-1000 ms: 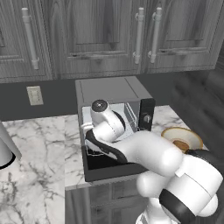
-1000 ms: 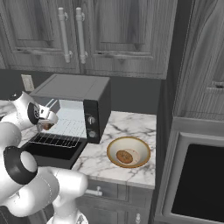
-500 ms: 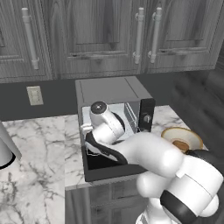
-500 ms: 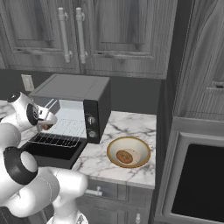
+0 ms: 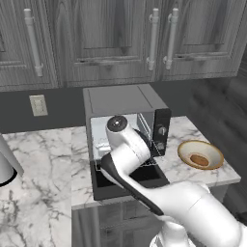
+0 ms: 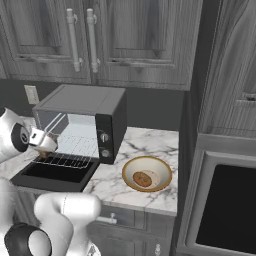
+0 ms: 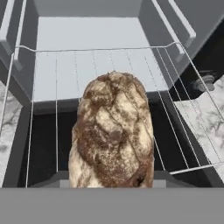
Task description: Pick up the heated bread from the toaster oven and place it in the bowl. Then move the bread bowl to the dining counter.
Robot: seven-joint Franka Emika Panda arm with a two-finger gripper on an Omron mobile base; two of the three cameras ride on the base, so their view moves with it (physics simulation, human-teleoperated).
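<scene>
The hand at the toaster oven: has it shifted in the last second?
Yes. In the left base view the hand sits at a slightly different spot against the toaster oven opening than before; the arm looks changed too.

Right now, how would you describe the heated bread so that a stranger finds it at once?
Find the toaster oven on the marble counter, its door open. Just above its wire rack my gripper holds a chunky golden-brown roll. Unlike the flatter, darker piece in the bowl, it is thick and loaf-shaped.
</scene>
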